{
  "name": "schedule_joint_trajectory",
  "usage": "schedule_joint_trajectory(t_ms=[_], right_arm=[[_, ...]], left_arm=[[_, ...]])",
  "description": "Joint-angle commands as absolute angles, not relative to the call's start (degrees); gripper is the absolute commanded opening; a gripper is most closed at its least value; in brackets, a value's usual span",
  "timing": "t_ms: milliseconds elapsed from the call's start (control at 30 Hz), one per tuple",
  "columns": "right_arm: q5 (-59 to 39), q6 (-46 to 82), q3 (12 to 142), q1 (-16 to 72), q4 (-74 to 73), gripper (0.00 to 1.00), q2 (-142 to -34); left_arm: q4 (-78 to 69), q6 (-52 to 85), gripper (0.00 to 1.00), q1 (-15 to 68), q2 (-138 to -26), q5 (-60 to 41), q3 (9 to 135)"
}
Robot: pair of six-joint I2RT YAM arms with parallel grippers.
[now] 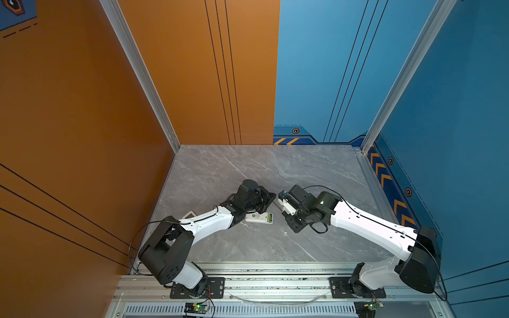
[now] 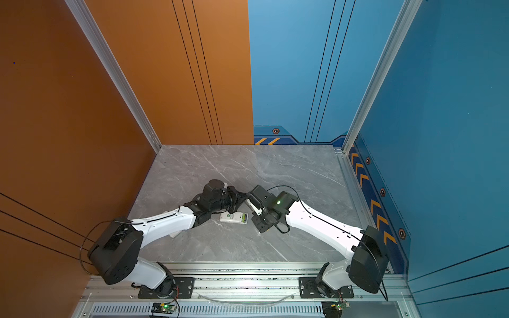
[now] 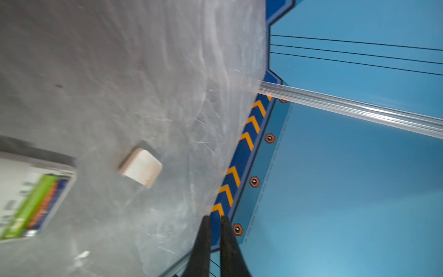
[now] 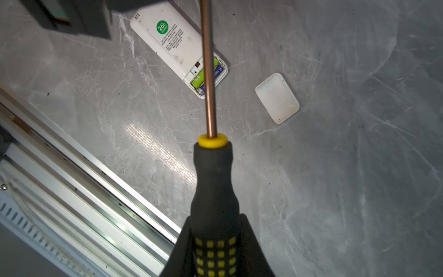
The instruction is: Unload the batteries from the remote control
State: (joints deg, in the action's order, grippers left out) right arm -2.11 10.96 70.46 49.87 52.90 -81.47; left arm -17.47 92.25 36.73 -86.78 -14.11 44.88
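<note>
Left gripper (image 3: pixel 215 219) pinched closed on the screwdriver's shaft. Right gripper (image 4: pixel 215 242) clamped on the screwdriver (image 4: pixel 213 177) handle, its shaft crossing in front of the batteries (image 4: pixel 198 79). Batteries sit in the open bay at the right end of the remote control (image 1: pixel 257 218), lower centre in both top views, just below both grippers; white lid (image 4: pixel 276 98) lies beside it.

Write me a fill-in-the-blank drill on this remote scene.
The right gripper grips a screwdriver with a black-and-____ handle.
The remote control has its battery compartment ____.
A lime-____ battery lies inside it.
The left gripper is ____, holding the screwdriver's shaft.
Missing words: yellow; open; green; shut.
</note>
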Motion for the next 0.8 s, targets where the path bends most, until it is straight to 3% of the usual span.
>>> schedule_joint_trajectory(t_ms=[0,33,167,300,633,767], right_arm=[[-3.15,13.22,75.25,47.46,51.88,0.47,-81.08],[-3.5,14.98,76.35,46.24,51.14,0.6,-80.08],[-1.92,24.76,74.33,39.64,39.54,0.84,-70.79],[-13.7,31.71,70.31,29.62,26.32,0.88,-67.02],[-27.29,20.32,72.97,27.52,25.32,0.92,-74.8],[-26.87,12.81,74.65,28.83,29.59,0.91,-76.8]], left_arm=[[-23.61,101.35,0.0,36.31,-86.22,-17.54,43.75],[-27.49,105.18,0.0,35.55,-86.4,-17.1,42.46],[-44.49,122.84,0.0,32.38,-87.29,-11.52,37.53],[-48.81,133.63,0.0,31.77,-86.75,-7.18,36.3],[-56.1,145.4,0.0,33.4,-89.85,-5.01,38.68],[-56.43,146.77,0.0,33.22,-90.37,-7.67,39.94]])
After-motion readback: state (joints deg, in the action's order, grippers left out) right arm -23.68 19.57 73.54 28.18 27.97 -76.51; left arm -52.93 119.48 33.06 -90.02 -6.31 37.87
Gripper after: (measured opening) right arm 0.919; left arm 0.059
